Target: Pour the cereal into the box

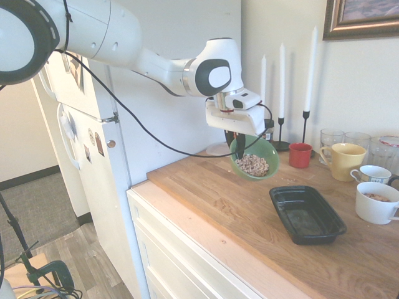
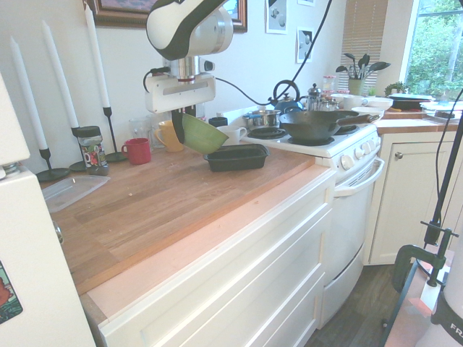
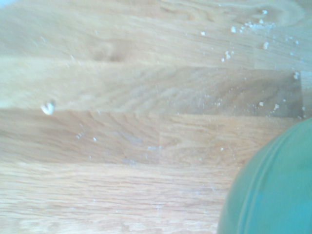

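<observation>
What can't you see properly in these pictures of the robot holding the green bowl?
- Gripper fingertips: in both exterior views the green bowl covers one of them.
- Cereal: hidden in the second exterior view, which only shows the bowl's outside.
- Black box: its inside is hidden in the second exterior view by its own wall.
- Wrist view: blurry; the bowl is cut off at the corner, and the pale specks on the wooden counter are too small to name.

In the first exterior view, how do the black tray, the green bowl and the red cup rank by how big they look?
1. Black tray, largest, though nearest the camera.
2. Green bowl, held up by the gripper.
3. Red cup, smallest, but farthest back.
</observation>
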Motion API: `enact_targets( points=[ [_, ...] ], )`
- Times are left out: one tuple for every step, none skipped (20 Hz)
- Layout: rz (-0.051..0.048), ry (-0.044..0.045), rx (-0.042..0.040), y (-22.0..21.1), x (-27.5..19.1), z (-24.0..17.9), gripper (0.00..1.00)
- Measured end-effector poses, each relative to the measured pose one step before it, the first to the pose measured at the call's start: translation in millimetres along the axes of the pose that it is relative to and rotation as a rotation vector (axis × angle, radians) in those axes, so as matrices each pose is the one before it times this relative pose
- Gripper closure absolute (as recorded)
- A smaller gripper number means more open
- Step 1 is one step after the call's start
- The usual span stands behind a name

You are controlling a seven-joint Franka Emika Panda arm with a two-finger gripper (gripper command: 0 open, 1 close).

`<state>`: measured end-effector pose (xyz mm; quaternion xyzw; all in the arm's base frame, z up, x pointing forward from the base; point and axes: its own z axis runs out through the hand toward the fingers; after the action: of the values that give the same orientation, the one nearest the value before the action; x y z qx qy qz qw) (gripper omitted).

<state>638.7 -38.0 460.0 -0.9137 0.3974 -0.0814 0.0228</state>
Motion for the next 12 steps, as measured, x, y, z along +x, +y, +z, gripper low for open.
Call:
enact_targets(
  points=[
    [0.01153, -0.02029, 0.01223, 5.54, 10.61, -2.44, 1.0],
    [0.01373, -0.01418, 0.01154, 4.38, 10.09, -1.34, 1.0],
    [0.01027, -0.01337, 0.01135, 3.52, 9.49, -0.04, 1.0],
    [0.0087, -0.01298, 0.0109, 1.81, 7.39, 0.55, 1.0],
    [0.00893, -0.01446, 0.0108, 1.94, 6.67, 1.23, 1.0],
    [0.00732, -0.01857, 0.01306, 2.4, 6.26, 1.03, 1.0],
    [0.00633, -0.0229, 0.01687, 2.16, 5.56, 0.16, 1.0],
    [0.00731, -0.02657, 0.01893, 3.36, 6.58, -0.45, 1.0],
    [0.00806, -0.02633, 0.01923, 4.2, 7.26, -0.67, 1.0],
    [0.00734, -0.02157, 0.01627, 5.27, 8.1, -0.87, 1.0],
    [0.00828, -0.02011, 0.01508, 5.49, 8.13, -0.71, 1.0],
    [0.00809, -0.01879, 0.01484, 5.83, 8.39, -0.9, 1.0]
  ],
)
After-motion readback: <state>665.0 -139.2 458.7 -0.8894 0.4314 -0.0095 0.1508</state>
